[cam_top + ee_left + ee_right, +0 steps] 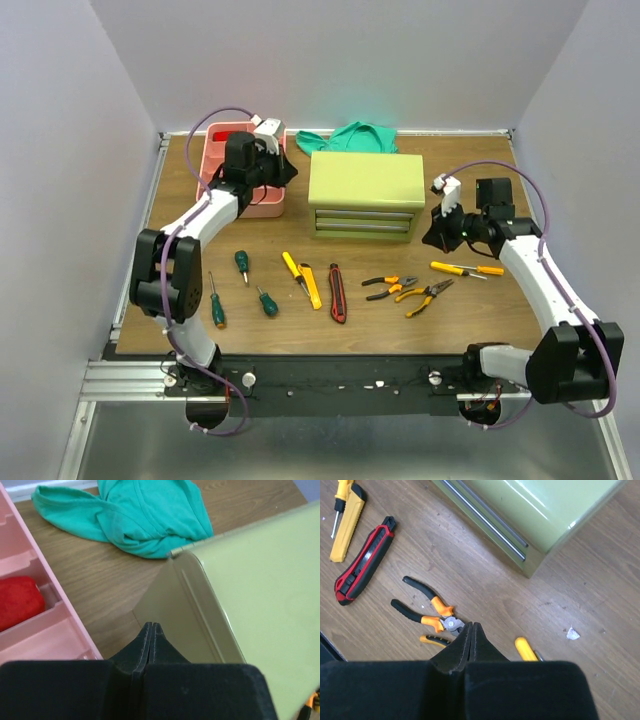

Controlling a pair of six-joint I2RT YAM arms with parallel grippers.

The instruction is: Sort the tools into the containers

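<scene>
**A:** Where are the two grippers?

**B:** The left gripper point(151, 635) hangs between the pink tray point(215, 165) and the chest point(367, 180). It is at about 9 o'clock from the chest. Its fingers are pressed flat together with nothing between them.

**A:** And the other one?

**B:** The right gripper point(472, 630) is the same, clamped tight on nothing. It hangs at the chest's 4 o'clock, clear of the chest.

**A:** How are the containers placed?

**B:** Seen from overhead, the chest stands at 12 o'clock from the middle of the table point(300, 235), and its drawers are pushed in. The tray is at 10 o'clock. A red thing point(17, 600) lies in one of its compartments, but I cannot tell what it is. A green cloth point(352, 137) is bunched up behind the chest.

**A:** And the tools?

**B:** All of them lie on the wood, in a row from 8 o'clock round to 4 o'clock.
- First comes a long green screwdriver point(216, 300).
- Next are two short green screwdrivers point(241, 264) point(266, 301).
- A yellow screwdriver point(291, 268) lies just beside a yellow knife point(312, 286).
- Then comes a red and black knife point(337, 293).
- Two pliers point(389, 287) point(424, 296) lie close together.
- Last are two screwdrivers, lying at 4 o'clock below the right gripper
</scene>
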